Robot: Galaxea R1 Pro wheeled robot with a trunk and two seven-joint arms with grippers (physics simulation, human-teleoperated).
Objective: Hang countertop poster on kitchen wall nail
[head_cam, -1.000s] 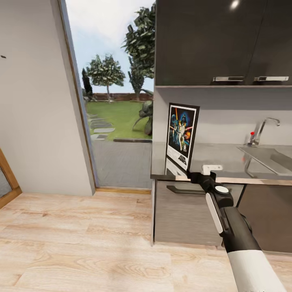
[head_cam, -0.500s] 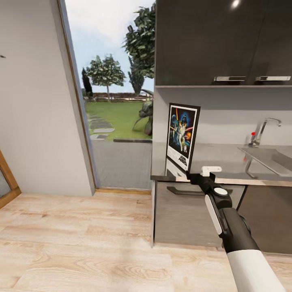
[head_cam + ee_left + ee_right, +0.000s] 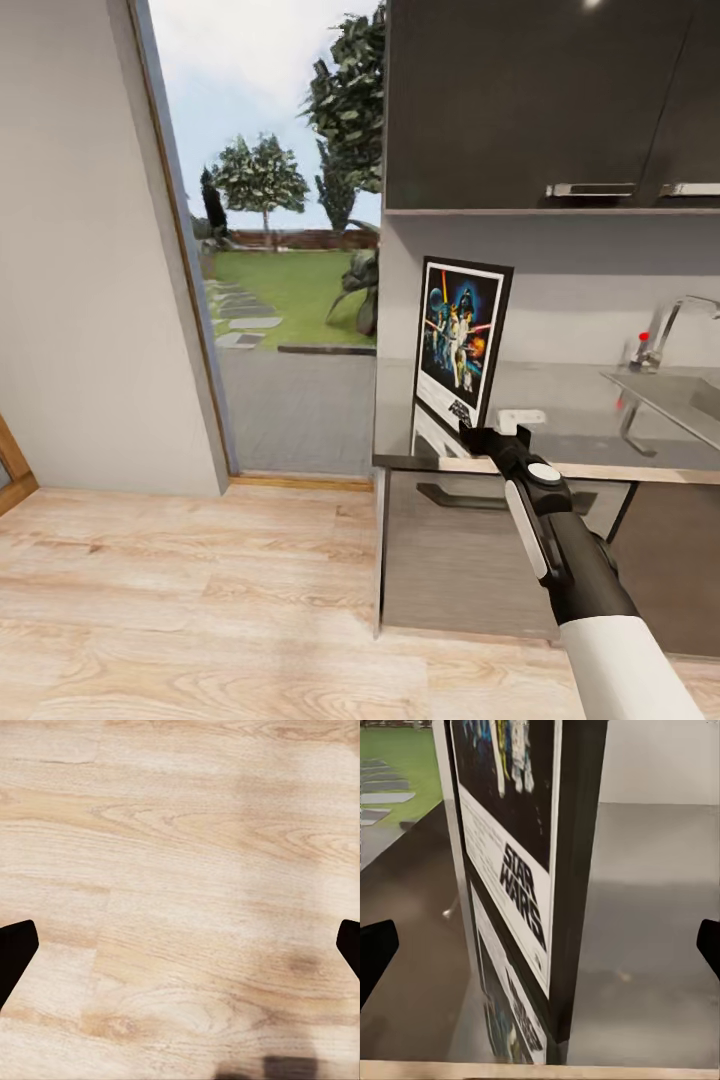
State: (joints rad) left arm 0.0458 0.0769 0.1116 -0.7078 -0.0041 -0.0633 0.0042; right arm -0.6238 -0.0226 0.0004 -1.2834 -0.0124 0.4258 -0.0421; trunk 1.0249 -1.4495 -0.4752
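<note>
Grey surface [image 3: 580,415] at the head view's centre right carried the upright poster [image 3: 462,340], with the right end effector [image 3: 487,438] at its lower edge. Right wrist view: fingers spread wide, the poster's black edge [image 3: 577,870] between them; nudging could topple it. Left wrist view: left end effector [image 3: 180,952] open above floor [image 3: 180,870].

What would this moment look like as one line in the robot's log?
phase: reaching | poster: upright on countertop | right gripper: open, at poster's edge | left gripper: open, over floor
</note>
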